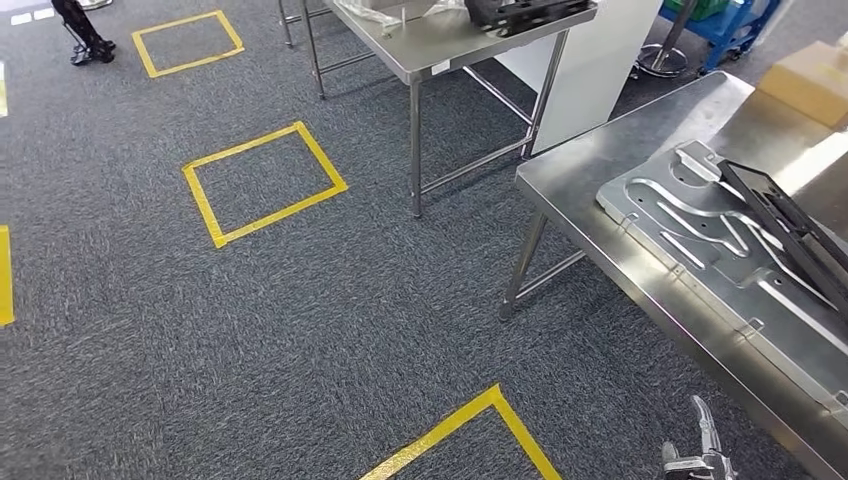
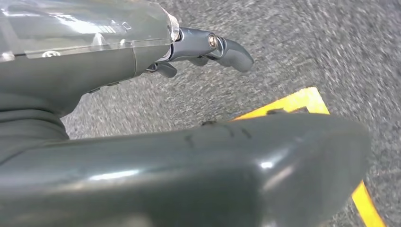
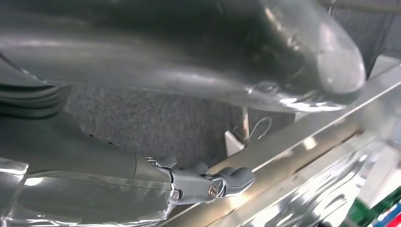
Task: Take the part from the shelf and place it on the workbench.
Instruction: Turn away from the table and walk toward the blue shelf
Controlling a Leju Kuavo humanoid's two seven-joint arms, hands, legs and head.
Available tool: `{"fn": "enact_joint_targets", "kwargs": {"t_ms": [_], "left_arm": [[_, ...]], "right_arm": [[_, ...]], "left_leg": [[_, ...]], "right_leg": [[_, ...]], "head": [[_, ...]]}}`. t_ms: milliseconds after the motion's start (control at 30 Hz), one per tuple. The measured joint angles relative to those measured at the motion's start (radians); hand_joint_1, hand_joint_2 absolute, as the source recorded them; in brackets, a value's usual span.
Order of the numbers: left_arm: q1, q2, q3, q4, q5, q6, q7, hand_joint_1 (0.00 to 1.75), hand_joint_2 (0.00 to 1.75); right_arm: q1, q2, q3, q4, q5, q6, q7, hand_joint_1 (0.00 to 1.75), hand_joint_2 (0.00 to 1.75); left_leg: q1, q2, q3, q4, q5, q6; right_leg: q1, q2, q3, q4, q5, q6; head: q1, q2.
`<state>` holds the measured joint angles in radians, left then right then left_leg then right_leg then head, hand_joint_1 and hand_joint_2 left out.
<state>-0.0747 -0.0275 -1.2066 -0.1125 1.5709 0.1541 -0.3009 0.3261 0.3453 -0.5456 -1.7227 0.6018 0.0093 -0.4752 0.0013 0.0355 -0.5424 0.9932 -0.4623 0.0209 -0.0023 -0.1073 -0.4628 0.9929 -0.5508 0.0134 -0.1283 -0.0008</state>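
From the head view, speckled grey carpet (image 1: 300, 330) fills the floor, marked with yellow tape squares (image 1: 265, 183), one in front of the robot and others further off. A stainless steel bench (image 1: 570, 180) runs along the right side, carrying a large silver metal plate (image 1: 700, 250) with curved raised channels; a black framed part (image 1: 790, 235) lies tilted across that plate's far end. A tan cardboard box (image 1: 812, 80) sits at the bench's far corner. A second steel bench (image 1: 440, 50) stands beyond, holding another black part (image 1: 525, 12) and clear plastic wrap, with a white panel (image 1: 590, 80) beside it and a blue cart (image 1: 730, 30) behind. No readable writing appears anywhere. The right hand (image 1: 700, 455) shows at the lower edge, near the bench's front edge. In the left wrist view, the left hand (image 2: 198, 161) hangs above the carpet and a yellow tape corner, its fingers (image 2: 227, 49) loosely extended and holding nothing. In the right wrist view, the right hand's fingers (image 3: 227, 182) are loose and empty, close beside the bench rim (image 3: 302, 137).
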Motion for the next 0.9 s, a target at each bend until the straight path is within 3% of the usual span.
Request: {"fn": "enact_joint_targets", "kwargs": {"t_ms": [67, 133, 167, 200, 267, 300, 333, 400, 467, 500, 567, 600, 667, 700, 733, 833, 900], "left_arm": [[-0.002, 0.0, 0.003, 0.0, 0.0, 0.0, 0.0, 0.0, 0.0], [-0.003, 0.0, 0.006, 0.0, 0.0, 0.003, 0.003, 0.0, 0.0], [-0.002, 0.0, 0.007, 0.0, 0.0, 0.008, 0.005, 0.0, 0.0], [0.0, 0.0, 0.01, 0.0, 0.0, 0.013, 0.009, 0.0, 0.0], [0.001, 0.0, 0.017, 0.0, 0.0, 0.023, 0.015, 0.0, 0.0], [0.0, 0.0, 0.021, 0.0, 0.0, 0.025, 0.017, 0.0, 0.0], [-0.002, 0.001, 0.025, 0.0, 0.0, 0.025, 0.017, 0.0, 0.0], [-0.003, 0.006, 0.03, 0.0, 0.0, 0.021, 0.015, 0.0, 0.0], [0.002, 0.017, 0.032, 0.0, -0.002, 0.015, 0.014, 0.0, 0.0], [0.005, 0.023, 0.032, 0.0, -0.005, 0.016, 0.012, 0.0, 0.0], [0.008, 0.031, 0.031, 0.0, -0.012, 0.029, 0.007, 0.0, 0.0], [0.007, 0.032, 0.031, 0.0, -0.013, 0.04, 0.003, 0.0, 0.0], [0.008, 0.032, 0.031, 0.0, -0.011, 0.057, -0.003, 0.0, 0.0], [0.01, 0.032, 0.03, 0.0, -0.011, 0.061, -0.005, 0.0, 0.0], [0.013, 0.033, 0.03, 0.0, -0.012, 0.061, -0.006, 0.0, 0.0], [0.013, 0.04, 0.027, 0.0, -0.024, 0.056, -0.013, 0.0, 0.0], [0.011, 0.048, 0.02, 0.0, -0.035, 0.055, -0.021, 0.0, 0.0]], "right_arm": [[0.0, -0.001, 0.002, 0.012, 0.002, 0.0, 0.002, 0.0, 0.0], [-0.001, -0.003, 0.003, 0.032, 0.036, -0.01, 0.021, 0.0, 0.0], [-0.007, -0.006, 0.004, 0.058, 0.078, -0.029, 0.038, 0.0, 0.0], [-0.019, -0.011, 0.006, 0.103, 0.129, -0.06, 0.054, 0.0, 0.0], [-0.065, -0.032, 0.014, 0.264, 0.228, -0.169, 0.072, 0.0, 0.0], [-0.099, -0.05, 0.017, 0.381, 0.261, -0.239, 0.074, 0.0, 0.0], [-0.135, -0.07, 0.02, 0.506, 0.285, -0.311, 0.073, 0.0, 0.0], [-0.202, -0.113, 0.024, 0.77, 0.312, -0.418, 0.085, 0.0, 0.0], [-0.247, -0.149, 0.027, 0.987, 0.32, -0.445, 0.13, 0.0, 0.0], [-0.263, -0.162, 0.027, 1.072, 0.317, -0.432, 0.166, 0.0, 0.0], [-0.282, -0.181, 0.025, 1.209, 0.301, -0.382, 0.255, 0.0, 0.0], [-0.286, -0.189, 0.022, 1.26, 0.295, -0.353, 0.305, 0.0, 0.0], [-0.291, -0.2, 0.019, 1.336, 0.288, -0.297, 0.393, 0.0, 0.0], [-0.295, -0.205, 0.017, 1.366, 0.283, -0.266, 0.431, 0.0, 0.0], [-0.301, -0.209, 0.014, 1.392, 0.277, -0.235, 0.461, 0.0, 0.0], [-0.317, -0.219, 0.002, 1.445, 0.258, -0.154, 0.515, 0.0, 0.0], [-0.323, -0.222, -0.005, 1.464, 0.251, -0.133, 0.518, 0.0, 0.0]], "left_leg": [[0.004, -0.018, -0.003, -0.007, 0.01, 0.013], [0.001, -0.041, -0.013, -0.006, 0.016, 0.017], [0.001, -0.054, -0.016, -0.005, 0.018, 0.016], [0.0, -0.067, -0.017, -0.004, 0.02, 0.015], [0.001, -0.092, -0.017, -0.002, 0.022, 0.011], [0.001, -0.102, -0.018, 0.0, 0.024, 0.008], [0.002, -0.113, -0.022, 0.003, 0.026, 0.004], [0.006, -0.134, -0.032, 0.006, 0.031, -0.009], [0.011, -0.152, -0.041, 0.008, 0.036, -0.021], [0.011, -0.142, -0.047, 0.019, 0.029, -0.025], [0.008, -0.095, -0.084, 0.094, -0.019, -0.031], [0.008, -0.069, -0.113, 0.157, -0.055, -0.034], [0.012, -0.049, -0.16, 0.27, -0.104, -0.043], [0.014, -0.044, -0.163, 0.288, -0.104, -0.047], [0.017, -0.039, -0.146, 0.263, -0.085, -0.049], [0.015, 0.005, -0.032, 0.066, -0.014, -0.045], [0.007, 0.022, -0.006, 0.012, -0.011, -0.033]], "right_leg": [[-0.005, 0.065, -0.042, 0.089, -0.058, 0.008], [-0.009, 0.099, -0.111, 0.226, -0.118, 0.01], [-0.009, 0.103, -0.134, 0.269, -0.124, 0.011], [-0.01, 0.104, -0.137, 0.269, -0.106, 0.01], [-0.01, 0.121, -0.091, 0.157, -0.022, 0.005], [-0.01, 0.146, -0.062, 0.087, 0.011, 0.0], [-0.009, 0.17, -0.041, 0.032, 0.034, -0.004], [-0.005, 0.194, -0.029, -0.007, 0.039, -0.011], [-0.003, 0.169, -0.028, -0.015, 0.045, -0.02], [-0.004, 0.155, -0.025, -0.021, 0.049, -0.026], [-0.006, 0.123, -0.023, -0.032, 0.057, -0.038], [-0.004, 0.108, -0.024, -0.032, 0.057, -0.041], [-0.001, 0.078, -0.027, -0.028, 0.055, -0.043], [-0.001, 0.064, -0.029, -0.026, 0.053, -0.043], [-0.002, 0.053, -0.029, -0.024, 0.051, -0.042], [-0.001, 0.025, -0.026, -0.014, 0.04, -0.031], [0.003, 0.01, -0.024, -0.01, 0.035, -0.021]], "head": [[0.0, 0.0], [0.0, 0.0], [0.0, 0.0], [0.0, 0.0], [0.0, 0.0], [0.0, 0.0], [0.0, 0.0], [0.0, 0.0], [0.0, 0.0], [0.0, 0.0], [0.0, 0.0], [0.0, 0.0], [0.0, 0.0], [0.0, 0.0], [0.0, 0.0], [0.0, 0.0], [0.0, 0.0]]}}
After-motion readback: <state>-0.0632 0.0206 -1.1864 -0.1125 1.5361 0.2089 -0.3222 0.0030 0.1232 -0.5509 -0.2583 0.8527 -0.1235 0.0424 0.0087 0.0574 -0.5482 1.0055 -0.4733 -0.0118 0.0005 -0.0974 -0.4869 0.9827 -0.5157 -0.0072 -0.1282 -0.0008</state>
